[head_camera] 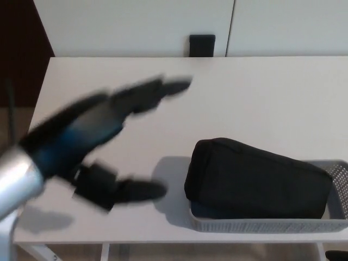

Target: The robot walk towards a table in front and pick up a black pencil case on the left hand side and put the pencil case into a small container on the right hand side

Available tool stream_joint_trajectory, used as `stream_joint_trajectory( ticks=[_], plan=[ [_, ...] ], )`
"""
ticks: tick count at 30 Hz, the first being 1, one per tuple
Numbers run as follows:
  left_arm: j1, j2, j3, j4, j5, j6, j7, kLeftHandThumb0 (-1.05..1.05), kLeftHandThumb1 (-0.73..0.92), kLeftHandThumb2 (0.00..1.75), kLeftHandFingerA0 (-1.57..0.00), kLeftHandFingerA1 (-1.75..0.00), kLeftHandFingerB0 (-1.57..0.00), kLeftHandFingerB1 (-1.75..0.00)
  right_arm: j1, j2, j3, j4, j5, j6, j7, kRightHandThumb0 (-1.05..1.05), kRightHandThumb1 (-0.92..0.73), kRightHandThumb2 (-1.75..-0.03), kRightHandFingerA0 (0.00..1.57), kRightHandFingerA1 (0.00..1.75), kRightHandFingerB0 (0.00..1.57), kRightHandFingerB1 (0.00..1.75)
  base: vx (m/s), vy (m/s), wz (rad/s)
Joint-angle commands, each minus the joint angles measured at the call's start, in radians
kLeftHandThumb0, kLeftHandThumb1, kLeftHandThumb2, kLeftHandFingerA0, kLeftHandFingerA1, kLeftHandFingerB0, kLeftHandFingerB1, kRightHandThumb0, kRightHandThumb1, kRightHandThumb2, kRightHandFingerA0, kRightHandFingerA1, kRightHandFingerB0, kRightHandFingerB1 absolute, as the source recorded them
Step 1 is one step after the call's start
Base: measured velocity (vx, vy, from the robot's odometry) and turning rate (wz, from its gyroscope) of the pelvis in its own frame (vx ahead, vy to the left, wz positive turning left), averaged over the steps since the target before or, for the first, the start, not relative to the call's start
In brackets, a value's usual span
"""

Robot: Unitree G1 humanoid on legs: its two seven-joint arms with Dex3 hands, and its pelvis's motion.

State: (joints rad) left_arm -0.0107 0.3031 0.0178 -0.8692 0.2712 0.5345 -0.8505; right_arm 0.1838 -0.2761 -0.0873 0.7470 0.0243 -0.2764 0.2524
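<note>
The black pencil case [255, 179] lies at about four o'clock on the white desk [272, 103], its right part down inside the small grey mesh container [326, 220] and its left end riding over the container's left rim, so it sits slightly propped rather than flat. That looks like the natural result of a long soft case dropped into a tray a little short for it: the rim carries the overhanging end, and the weight inside the walls should keep it from sliding out.

The left hand [95, 144] is at about nine o'clock, well apart from the case and touching nothing. It is smeared by motion blur, yet its shape reads clearly enough: fingers [157, 88] stretched out and spread toward eleven o'clock, thumb [136, 190] splayed low toward the case, empty between them. A spread, unloaded hand away from the container suggests the placing is done (or as good as done) and the arm only needs to clear the desk.

Only a bit of the right hand shows, at the bottom right corner. A small black object [202, 45] stands beyond the desk's far edge at twelve o'clock, against the pale wall
</note>
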Motion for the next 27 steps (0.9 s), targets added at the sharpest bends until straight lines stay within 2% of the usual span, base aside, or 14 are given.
stream_joint_trajectory(
  ticks=[1,2,3,4,6,10,12,13,18,19,20,21,25,27],
  plan=[
    [1.06,-0.155,0.554,-0.132,-0.787,-0.552,-0.558,-0.4,0.26,0.94,0.0,-0.49,0.0,-0.48,0.079,-0.001,-0.005,0.074,-0.016,-0.042,-0.025,-0.47,-0.54,-0.9,0.37,0.59,0.39,0.56,0.0,0.0,0.0],
    [1.133,-0.136,0.53,-0.059,-0.718,-0.578,-0.596,-0.89,0.64,0.6,-0.19,-0.28,-0.18,-0.28,0.092,-0.004,-0.007,0.077,-0.015,-0.046,-0.025,-0.47,-0.54,-0.89,0.35,0.59,0.4,0.56,0.0,0.0,0.0],
    [1.18,-0.124,0.507,-0.026,-0.667,-0.578,-0.594,-0.81,0.47,0.89,-0.18,-0.42,-0.15,-0.39,0.103,-0.007,-0.01,0.076,-0.013,-0.053,-0.021,-0.46,-0.54,-0.89,0.34,0.58,0.4,0.57,0.0,0.0,0.0],
    [1.219,-0.116,0.471,0.018,-0.627,-0.601,-0.579,-0.76,0.54,0.57,-0.29,-0.32,-0.28,-0.3,0.108,-0.008,-0.013,0.079,-0.011,-0.061,-0.021,-0.45,-0.53,-0.89,0.35,0.59,0.39,0.56,0.0,0.0,0.0],
    [1.269,-0.104,0.378,0.13,-0.558,-0.704,-0.528,-0.73,0.57,0.58,-0.36,-0.34,-0.31,-0.3,0.112,-0.005,-0.022,0.087,-0.002,-0.066,-0.021,-0.44,-0.52,-0.89,0.34,0.59,0.39,0.57,0.0,0.0,0.0],
    [1.298,0.008,0.128,0.36,-0.295,-0.897,-0.259,-0.72,0.68,0.6,-0.46,-0.36,-0.32,-0.3,0.11,-0.005,-0.017,0.129,-0.015,-0.107,-0.038,-0.43,-0.54,-0.9,0.4,0.61,0.33,0.54,0.0,0.0,0.0],
    [1.304,0.038,0.075,0.351,-0.223,-0.89,-0.185,-0.57,0.54,0.57,-0.47,-0.44,-0.3,-0.32,0.108,-0.003,-0.023,0.148,-0.006,-0.114,-0.033,-0.39,-0.53,-0.9,0.37,0.6,0.28,0.51,0.0,0.0,0.0],
    [1.303,0.05,0.049,0.347,-0.175,-0.881,-0.134,-0.57,0.52,0.56,-0.47,-0.45,-0.3,-0.33,0.108,-0.003,-0.027,0.158,-0.005,-0.13,-0.037,-0.4,-0.74,-0.61,0.41,0.48,0.38,0.4,0.0,0.0,0.0],
    [1.124,0.024,-0.009,0.587,-0.073,-0.79,0.03,-0.73,0.63,0.59,-0.42,-0.43,-0.27,-0.32,0.137,0.012,-0.065,0.131,0.012,-0.204,-0.095,-0.41,-0.73,-0.61,0.41,0.46,0.31,0.36,0.0,0.0,0.0],
    [1.048,0.026,-0.017,0.666,-0.038,-0.781,0.081,-0.77,0.54,0.88,-0.33,-0.51,-0.2,-0.43,0.158,0.024,-0.076,0.094,0.03,-0.208,-0.089,-0.42,-0.74,-0.62,0.38,0.47,0.28,0.35,0.0,0.0,0.0],
    [0.973,0.032,-0.034,0.735,0.011,-0.752,0.138,-0.8,0.58,0.9,-0.29,-0.48,-0.21,-0.42,0.156,0.031,-0.087,0.097,0.045,-0.206,-0.084,-0.43,-0.74,-0.61,0.37,0.47,0.27,0.36,0.0,0.0,0.0],
    [0.918,0.036,-0.046,0.784,0.04,-0.729,0.177,-0.84,0.72,0.6,-0.34,-0.37,-0.26,-0.3,0.151,0.035,-0.093,0.108,0.052,-0.211,-0.084,-0.44,-0.73,-0.61,0.37,0.48,0.27,0.36,0.0,0.0,0.0],
    [0.798,0.031,-0.069,0.841,0.091,-0.606,0.256,-0.82,0.71,0.62,-0.28,-0.38,-0.22,-0.3,0.139,0.037,-0.102,0.151,0.047,-0.237,-0.096,-0.43,-0.74,-0.61,0.37,0.48,0.27,0.36,0.0,0.0,0.0],
    [0.625,-0.015,-0.045,1.017,0.083,-0.522,0.355,-0.8,0.7,0.62,-0.22,-0.37,-0.19,-0.3,0.142,0.045,-0.11,0.143,0.046,-0.241,-0.105,-0.43,-0.75,-0.63,0.39,0.49,0.27,0.36,0.0,0.0,0.0]
  ],
)
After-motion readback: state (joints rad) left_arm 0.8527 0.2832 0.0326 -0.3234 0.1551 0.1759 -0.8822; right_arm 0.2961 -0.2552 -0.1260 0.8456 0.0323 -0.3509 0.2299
